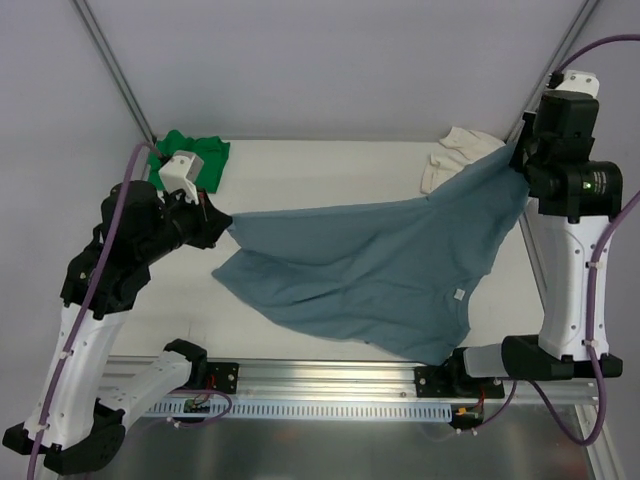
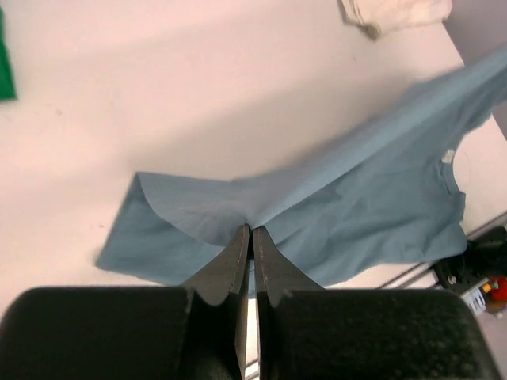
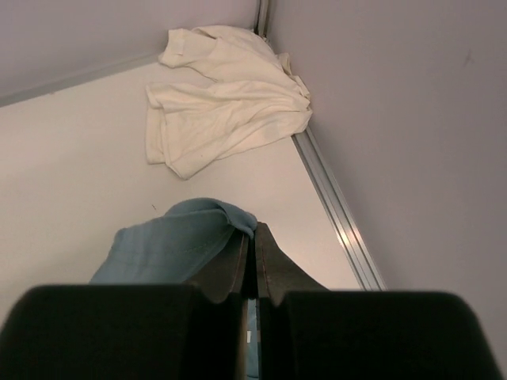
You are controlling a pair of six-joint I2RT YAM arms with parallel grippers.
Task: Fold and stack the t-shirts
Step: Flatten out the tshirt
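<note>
The blue-grey tee spans mid-left to upper right of the frame, its ends clenched in the left tool and right tool, its middle sagging onto the table.

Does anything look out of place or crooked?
The blue-grey t-shirt, held between left pincer and right pincer, hangs slanted, its collar end sagging to the table's front edge. Cream t-shirt and green t-shirt lie crumpled.

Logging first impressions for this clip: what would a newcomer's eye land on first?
The blue-grey t-shirt stretched mid-table between both arms, pinched by the left claw and the right claw. Behind it, a green t-shirt lies crumpled far left, a cream t-shirt far right.
</note>
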